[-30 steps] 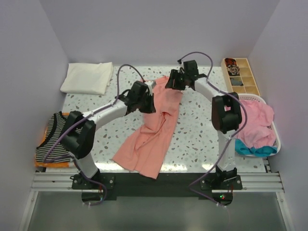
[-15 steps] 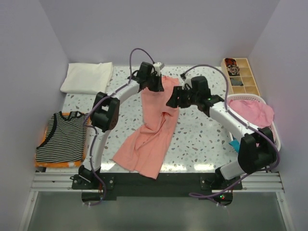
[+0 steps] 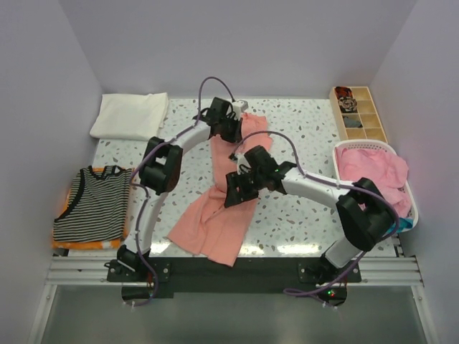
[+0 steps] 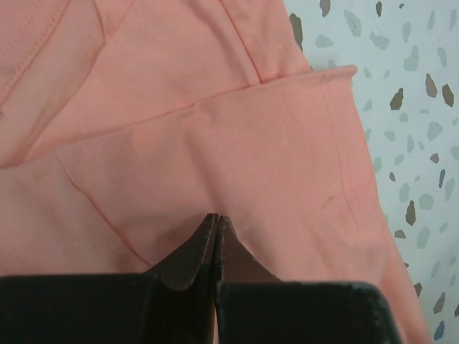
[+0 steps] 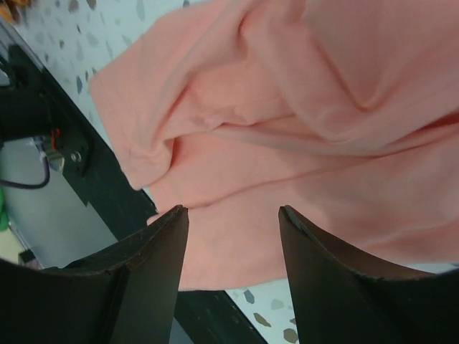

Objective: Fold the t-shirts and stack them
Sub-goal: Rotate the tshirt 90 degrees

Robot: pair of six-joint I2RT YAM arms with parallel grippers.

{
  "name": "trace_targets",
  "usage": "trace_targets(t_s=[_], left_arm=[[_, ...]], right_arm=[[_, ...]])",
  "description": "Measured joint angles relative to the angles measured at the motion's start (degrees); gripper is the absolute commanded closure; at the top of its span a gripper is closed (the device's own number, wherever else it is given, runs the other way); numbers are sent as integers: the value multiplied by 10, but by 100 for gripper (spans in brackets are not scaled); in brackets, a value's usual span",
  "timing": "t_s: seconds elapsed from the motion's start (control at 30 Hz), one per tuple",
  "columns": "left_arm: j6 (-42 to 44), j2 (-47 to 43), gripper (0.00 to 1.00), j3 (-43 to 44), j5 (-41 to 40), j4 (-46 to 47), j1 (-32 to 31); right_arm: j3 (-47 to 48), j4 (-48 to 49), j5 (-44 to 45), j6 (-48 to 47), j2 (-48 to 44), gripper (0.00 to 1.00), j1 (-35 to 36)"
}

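A salmon-pink t-shirt (image 3: 215,218) is lying rumpled, slanting across the speckled tabletop (image 3: 301,129). The left claw (image 3: 228,127), fully closed, is pinching a fold at its far end. The right claw (image 3: 235,192), half-spread and empty, is hovering over its middle. Flattening seems underway; the right claw likely needs cloth to grip next.

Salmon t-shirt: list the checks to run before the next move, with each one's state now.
1. Left gripper shut on the salmon t-shirt: ok.
2. Right gripper open over the shirt: ok.
3. Shirt spread flat: not ok, bunched and creased.
4. Shirt fully on the table: not ok, its near end overhangs the front edge.
5. Right gripper's height above the cloth: cannot tell.
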Motion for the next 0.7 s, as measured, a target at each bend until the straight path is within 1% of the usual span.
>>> trace_targets(t_s=[0.1, 0.13, 0.27, 0.47, 0.57, 0.7], left_arm=[[16, 35, 98, 64, -2, -8, 2], [19, 47, 96, 83, -3, -9, 3], [30, 79, 91, 125, -3, -11, 12], [45, 97, 82, 152, -1, -12, 22], [58, 111, 79, 179, -10, -10, 25], [75, 124, 73, 192, -19, -4, 31]], right_arm=[[-1, -7, 0, 0, 41, 42, 45], [-2, -11, 0, 0, 52, 42, 58], [-3, -31, 11, 0, 74, 42, 88], [-19, -60, 47, 11, 77, 43, 91], [-34, -61, 65, 22, 62, 42, 91], [-51, -86, 116, 32, 35, 42, 93]])
